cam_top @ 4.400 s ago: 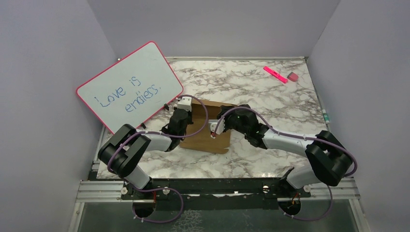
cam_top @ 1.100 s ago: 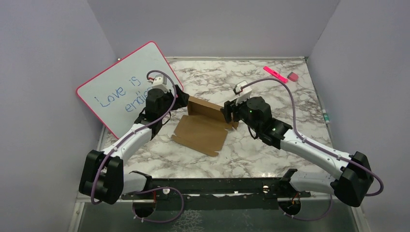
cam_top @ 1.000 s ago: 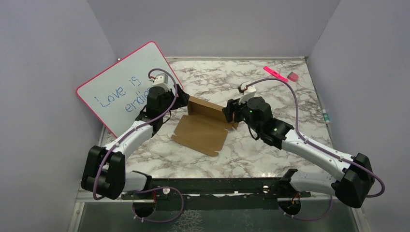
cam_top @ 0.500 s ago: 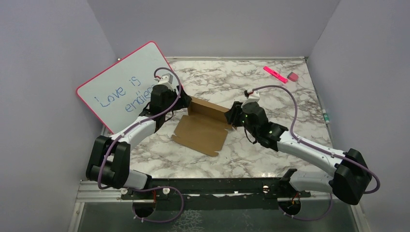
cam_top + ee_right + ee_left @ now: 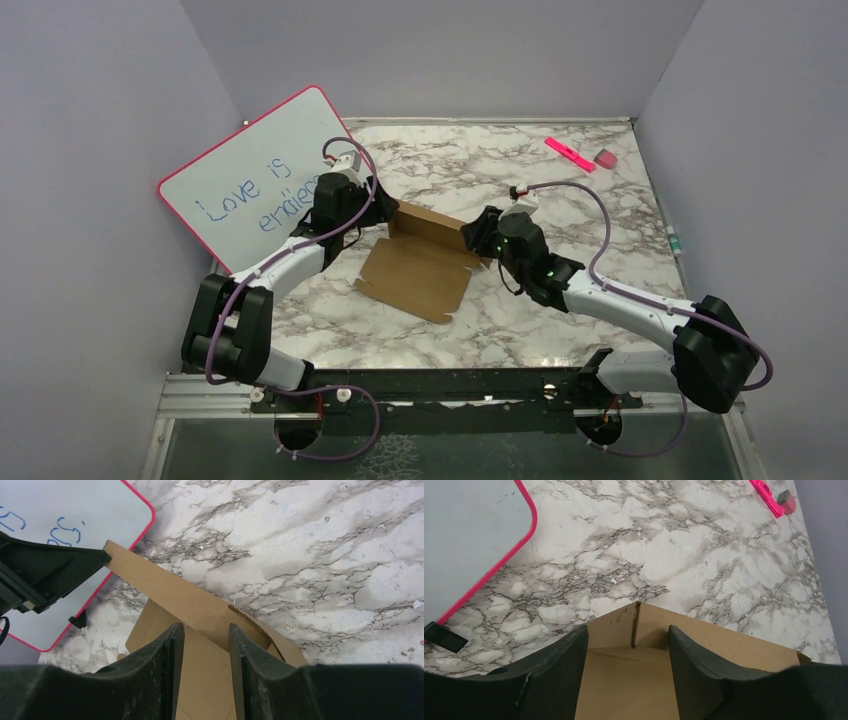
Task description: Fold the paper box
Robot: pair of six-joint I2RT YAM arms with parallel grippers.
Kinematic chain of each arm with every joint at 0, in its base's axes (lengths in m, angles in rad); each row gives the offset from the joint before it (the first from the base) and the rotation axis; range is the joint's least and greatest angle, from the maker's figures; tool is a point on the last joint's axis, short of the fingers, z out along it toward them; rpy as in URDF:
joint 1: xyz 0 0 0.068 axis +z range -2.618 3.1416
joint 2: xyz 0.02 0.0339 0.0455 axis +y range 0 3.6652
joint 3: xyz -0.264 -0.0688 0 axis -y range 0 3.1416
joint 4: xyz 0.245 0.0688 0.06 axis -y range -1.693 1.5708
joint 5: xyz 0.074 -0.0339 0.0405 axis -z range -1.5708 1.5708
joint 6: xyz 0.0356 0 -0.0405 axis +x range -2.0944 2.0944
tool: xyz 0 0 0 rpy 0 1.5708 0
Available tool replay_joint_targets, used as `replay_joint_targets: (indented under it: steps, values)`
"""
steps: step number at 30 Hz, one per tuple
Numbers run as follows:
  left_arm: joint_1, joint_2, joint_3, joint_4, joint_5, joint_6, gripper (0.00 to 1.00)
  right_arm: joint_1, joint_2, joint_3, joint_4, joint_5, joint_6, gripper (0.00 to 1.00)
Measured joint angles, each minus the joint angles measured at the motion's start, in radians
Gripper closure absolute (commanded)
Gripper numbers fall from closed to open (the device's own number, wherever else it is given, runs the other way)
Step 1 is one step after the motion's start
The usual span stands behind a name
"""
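At centre of table [image 5: 560, 210]: box [image 5: 420, 265], raised wall toward 12 o'clock. At 10 o'clock, near: whiteboard [image 5: 260, 180]. At 1 o'clock, well apart: marker [image 5: 569, 153], eraser [image 5: 605, 158] just beside. At wall's ends: left gripper [image 5: 380, 205] at 10, right gripper [image 5: 475, 235] at 2.

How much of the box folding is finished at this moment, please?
Done: one long wall of the paper box stands up from its flat panel. In hand: the left gripper and the right gripper sit at that wall's two ends, jaws apart. Left: the big panel lies flat on the table; the box is not closed.
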Motion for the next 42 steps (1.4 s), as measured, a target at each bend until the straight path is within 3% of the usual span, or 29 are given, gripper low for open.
replay_joint_targets:
  steps: [13,20,32,42]
  values:
    - [0.0,-0.008,-0.016,0.019,0.043,-0.036,0.46,-0.012,0.076,0.0,0.065,-0.022,0.043,0.67]
    - [0.007,-0.121,-0.097,-0.001,0.032,-0.053,0.46,-0.037,0.122,0.0,0.14,-0.108,0.038,0.7]
    - [0.006,-0.296,-0.127,-0.133,-0.121,-0.056,0.3,-0.074,0.152,-0.002,0.246,-0.263,-0.071,0.55]
    - [-0.01,-0.375,-0.119,-0.241,-0.188,-0.036,0.28,-0.107,-0.021,-0.117,0.272,-0.262,-0.272,0.49]
